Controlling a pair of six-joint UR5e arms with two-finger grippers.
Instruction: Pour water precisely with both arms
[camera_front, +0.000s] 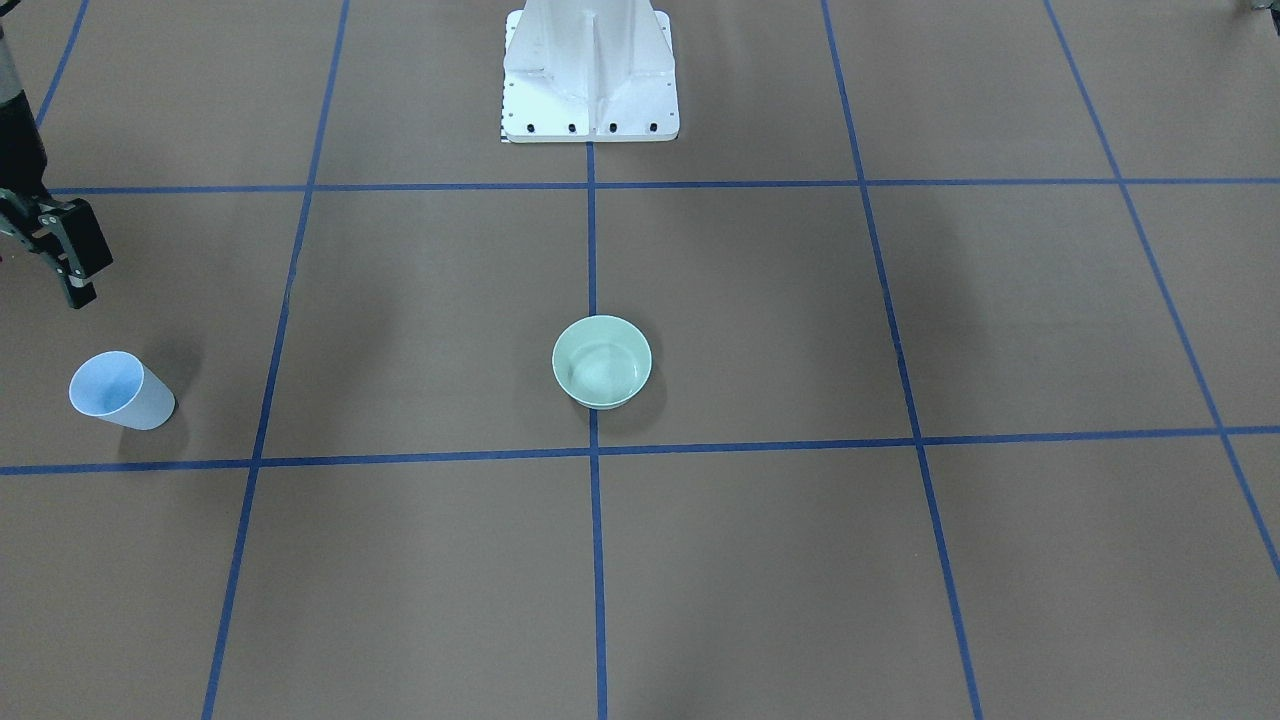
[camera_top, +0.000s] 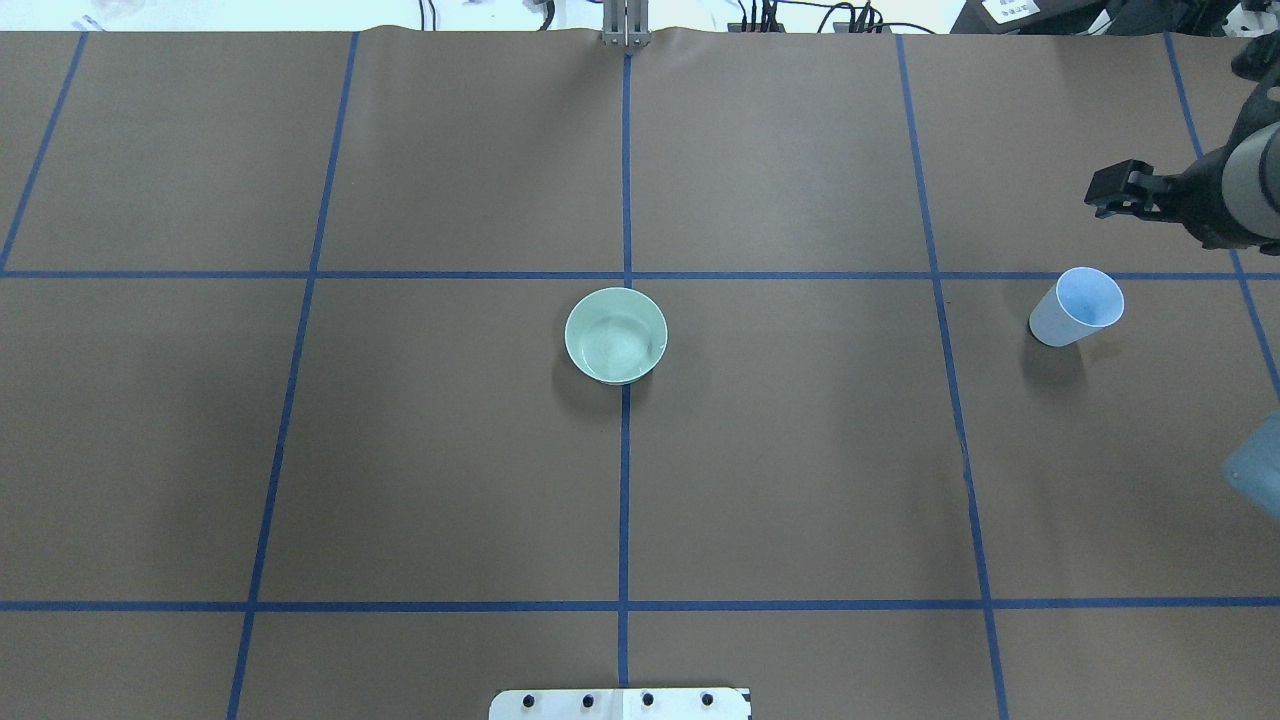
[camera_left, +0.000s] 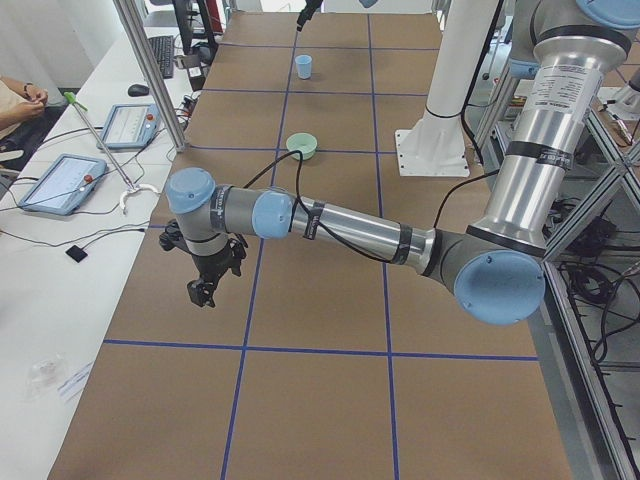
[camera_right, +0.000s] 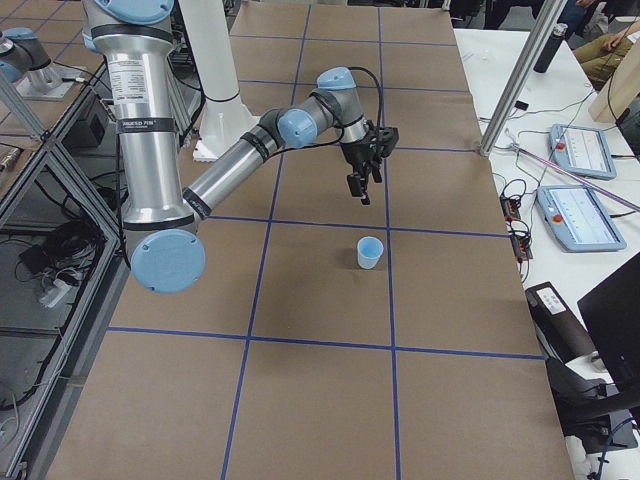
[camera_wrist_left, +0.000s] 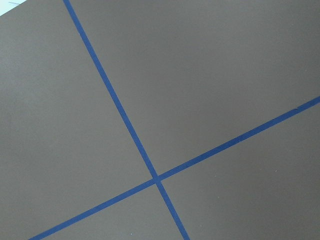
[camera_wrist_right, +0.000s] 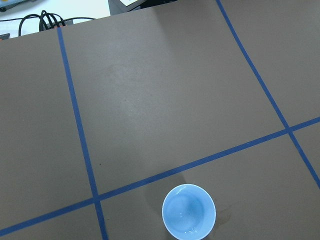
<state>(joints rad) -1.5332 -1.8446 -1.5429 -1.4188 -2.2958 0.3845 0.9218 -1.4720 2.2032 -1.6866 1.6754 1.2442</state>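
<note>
Brown paper covers the table (camera_top: 800, 450), marked into large squares by blue tape (camera_top: 624, 500), and the white bolted pedestal (camera_front: 590, 75) stands at the middle of the robot's edge. Far to the left, the left arm (camera_left: 350, 230) stretches out low across the paper, and the left gripper (camera_left: 203, 290) hangs off the surface with its fingers pointing down; only the side view shows it, with its jaws wide open. Its wrist camera sees only bare paper and a tape crossing. At the centre, a pale green bowl (camera_top: 616, 335) sits upright on the middle tape line. Well to the right, a light blue cup (camera_top: 1077, 307) stands upright, alone, just on the robot's side of a cross line. Past that line, the right gripper (camera_top: 1115, 190) hangs in the air on the right arm (camera_right: 240, 160), apart from the cup and holding nothing; its fingers are spread wide.
</note>
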